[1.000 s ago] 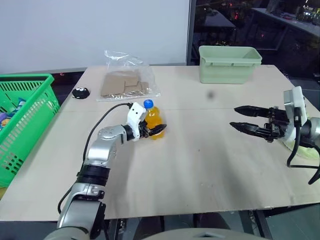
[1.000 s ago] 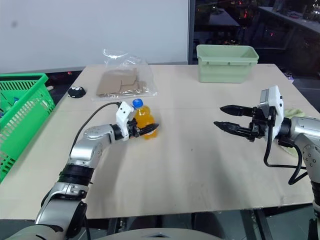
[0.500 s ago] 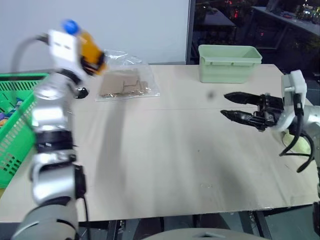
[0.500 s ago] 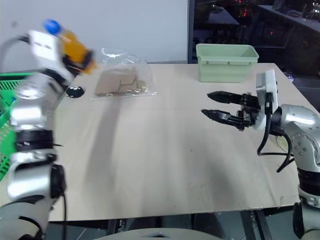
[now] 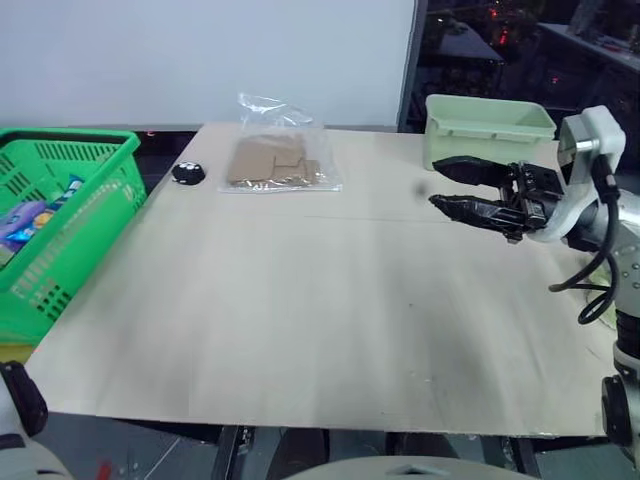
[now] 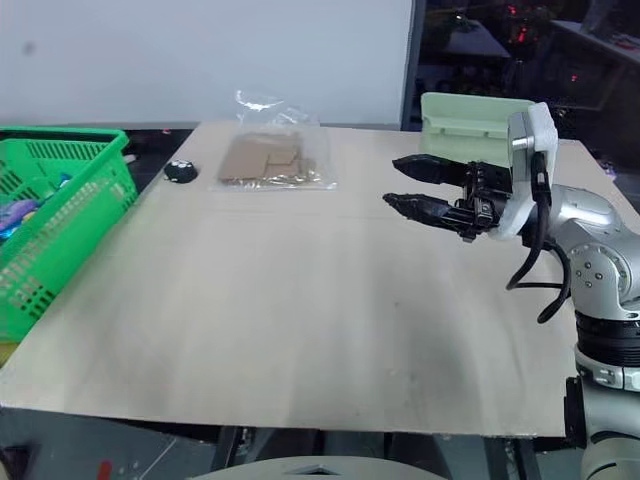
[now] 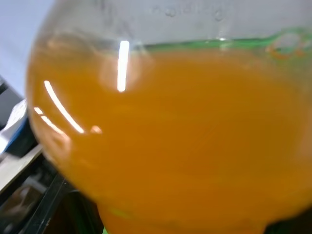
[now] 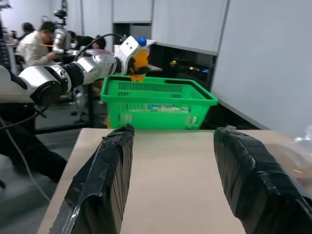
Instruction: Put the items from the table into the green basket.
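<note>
My table (image 5: 300,300) is a broad, smooth, light beige rectangle with a faint seam across it, and its near edge is in view near the bottom of my head view. At its left side stands the green basket (image 5: 95,215), bright plastic with open lattice walls; its far left part is cut off, and inside it I can make out only bits of colourful packaging, too small to name.

At the table's far right corner sits a pale mint tub (image 5: 490,125) with solid walls, partly hidden behind my right arm. A clear crinkled plastic bag (image 5: 280,160) of flat brown cardboard pieces lies at the far edge, with a small round black object (image 5: 187,173) just to its left.

My right gripper (image 6: 410,185) hangs above the table's right side, pointing roughly level toward the left, its two black taped fingers (image 8: 100,187) spread apart with nothing between them.

In my right wrist view, my left gripper (image 8: 138,61) is raised above the basket and clamped on the orange drink bottle (image 8: 140,58), blue cap uppermost. My left wrist view is a blur of glossy orange liquid, probably that bottle (image 7: 165,141) pressed close, with a thin green line, perhaps the basket's rim, seen through its clear upper part.
</note>
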Action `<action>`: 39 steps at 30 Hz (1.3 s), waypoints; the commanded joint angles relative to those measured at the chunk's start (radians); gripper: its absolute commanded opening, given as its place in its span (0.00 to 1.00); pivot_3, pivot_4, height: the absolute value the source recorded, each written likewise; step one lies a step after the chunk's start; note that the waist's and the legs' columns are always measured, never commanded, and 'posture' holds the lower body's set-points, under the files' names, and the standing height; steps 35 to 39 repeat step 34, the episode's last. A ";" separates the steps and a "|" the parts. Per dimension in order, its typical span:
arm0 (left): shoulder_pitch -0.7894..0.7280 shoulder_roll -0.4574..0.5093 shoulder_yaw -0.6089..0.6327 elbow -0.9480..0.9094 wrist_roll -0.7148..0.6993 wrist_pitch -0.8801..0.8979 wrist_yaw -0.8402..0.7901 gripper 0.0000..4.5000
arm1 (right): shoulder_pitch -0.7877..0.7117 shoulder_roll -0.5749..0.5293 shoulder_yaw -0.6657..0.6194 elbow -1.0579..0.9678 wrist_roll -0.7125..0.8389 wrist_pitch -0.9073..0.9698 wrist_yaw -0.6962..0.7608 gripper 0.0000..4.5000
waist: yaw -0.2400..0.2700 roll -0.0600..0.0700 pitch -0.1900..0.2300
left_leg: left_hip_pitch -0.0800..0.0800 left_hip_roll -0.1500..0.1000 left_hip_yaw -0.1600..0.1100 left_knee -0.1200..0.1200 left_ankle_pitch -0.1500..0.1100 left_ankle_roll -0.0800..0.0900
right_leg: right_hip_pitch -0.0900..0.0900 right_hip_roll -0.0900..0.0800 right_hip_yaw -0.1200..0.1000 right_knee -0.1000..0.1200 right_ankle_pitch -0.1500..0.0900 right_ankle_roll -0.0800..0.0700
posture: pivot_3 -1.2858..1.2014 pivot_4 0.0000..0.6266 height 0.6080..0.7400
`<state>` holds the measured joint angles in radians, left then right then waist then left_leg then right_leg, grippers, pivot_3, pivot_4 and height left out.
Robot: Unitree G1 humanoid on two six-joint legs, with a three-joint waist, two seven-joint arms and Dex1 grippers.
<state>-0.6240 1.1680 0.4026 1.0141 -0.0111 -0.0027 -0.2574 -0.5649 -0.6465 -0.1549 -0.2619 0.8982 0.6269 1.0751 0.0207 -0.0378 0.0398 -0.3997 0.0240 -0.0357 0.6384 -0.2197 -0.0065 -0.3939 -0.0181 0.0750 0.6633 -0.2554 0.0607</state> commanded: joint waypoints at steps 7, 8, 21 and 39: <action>-0.040 0.007 -0.045 0.085 0.013 -0.107 -0.005 0.99 | -0.032 -0.006 -0.013 -0.011 0.008 -0.003 0.003 0.62 | 0.020 -0.004 -0.003 | 0.000 0.001 0.001 0.000 0.001 -0.002 | 0.000 0.000 -0.001 0.000 0.000 0.000 | 0.55 0.00 1.00; -0.048 0.002 -0.044 0.091 0.007 -0.108 -0.003 0.99 | -0.030 -0.007 -0.013 -0.012 0.008 -0.002 0.003 0.62 | 0.019 -0.004 -0.003 | 0.000 0.001 0.002 0.000 0.001 -0.002 | 0.001 0.000 -0.001 0.000 0.000 0.000 | 0.55 0.00 1.00; 0.347 -0.294 0.090 -0.669 -0.494 0.082 -0.493 0.99 | 0.281 -0.034 -0.014 0.076 -0.256 -0.251 0.011 0.62 | 0.016 -0.001 -0.006 | -0.001 0.001 0.004 -0.001 0.001 -0.002 | 0.000 -0.003 0.001 0.000 0.000 -0.001 | 0.55 0.00 1.00; 0.777 -0.584 -0.238 -1.221 -0.379 0.315 -0.322 0.99 | 0.556 0.154 -0.007 0.313 -0.537 -0.649 -0.163 0.62 | -0.021 0.017 -0.006 | 0.019 0.001 0.006 -0.002 0.001 -0.002 | 0.015 0.002 0.008 0.000 -0.005 0.000 | 0.53 0.00 1.00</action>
